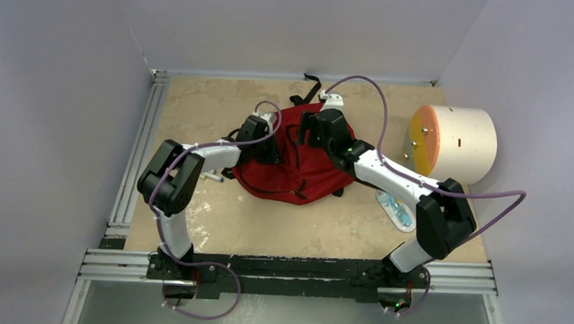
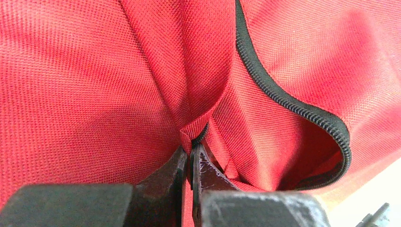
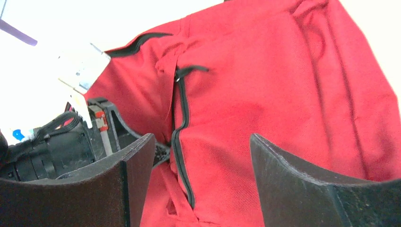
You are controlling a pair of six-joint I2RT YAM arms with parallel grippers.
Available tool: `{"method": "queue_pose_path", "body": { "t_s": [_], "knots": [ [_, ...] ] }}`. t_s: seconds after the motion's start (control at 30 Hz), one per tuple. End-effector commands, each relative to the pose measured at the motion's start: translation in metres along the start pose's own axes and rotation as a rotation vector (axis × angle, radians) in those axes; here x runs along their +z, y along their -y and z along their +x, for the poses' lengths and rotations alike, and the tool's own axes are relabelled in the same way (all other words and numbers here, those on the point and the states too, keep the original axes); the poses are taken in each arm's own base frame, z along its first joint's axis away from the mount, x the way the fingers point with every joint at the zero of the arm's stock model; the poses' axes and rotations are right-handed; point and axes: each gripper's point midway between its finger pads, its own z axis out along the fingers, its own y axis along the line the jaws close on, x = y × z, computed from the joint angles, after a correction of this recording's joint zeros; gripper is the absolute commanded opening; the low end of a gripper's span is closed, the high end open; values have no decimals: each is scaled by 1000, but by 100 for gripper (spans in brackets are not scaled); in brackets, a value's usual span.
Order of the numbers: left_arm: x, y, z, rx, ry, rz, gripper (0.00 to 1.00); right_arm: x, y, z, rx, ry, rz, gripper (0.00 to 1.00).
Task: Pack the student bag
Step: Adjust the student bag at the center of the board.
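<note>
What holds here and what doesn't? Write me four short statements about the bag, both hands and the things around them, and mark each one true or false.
1. The left hand is shut on a fold of the red backpack. True.
2. The right hand grips a zipper pull. False: it is open over the backpack, with nothing between its fingers.
3. The cream cylinder lies on the table, to the right of the backpack and apart from it. True.
4. The white-and-blue packet is inside the backpack. False: it lies on the table beside the right arm.
</note>
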Motion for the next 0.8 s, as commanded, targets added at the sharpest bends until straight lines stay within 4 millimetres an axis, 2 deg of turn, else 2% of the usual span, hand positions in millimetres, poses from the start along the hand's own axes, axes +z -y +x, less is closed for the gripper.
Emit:
{"method": "queue_pose_path", "body": {
  "t_s": [0.0, 0.17, 0.53, 0.67, 0.77],
  "knots": [
    [-10, 18, 28, -107, -63, 122, 0, -10, -3, -33, -132, 135, -16, 76],
    [-15, 25, 31, -141, -50, 172, 0, -14, -13, -25, -282, 140, -53, 78],
    [-17, 28, 33, -153, -41, 202, 0, -5, -22, 13, -444, 43, -55, 78],
    [-18, 29, 31, -151, -37, 205, 0, 4, -17, 31, -490, -6, 8, 77],
    [-18, 30, 31, -148, -37, 205, 0, 9, -11, 35, -490, -16, 56, 74]
  ]
}}
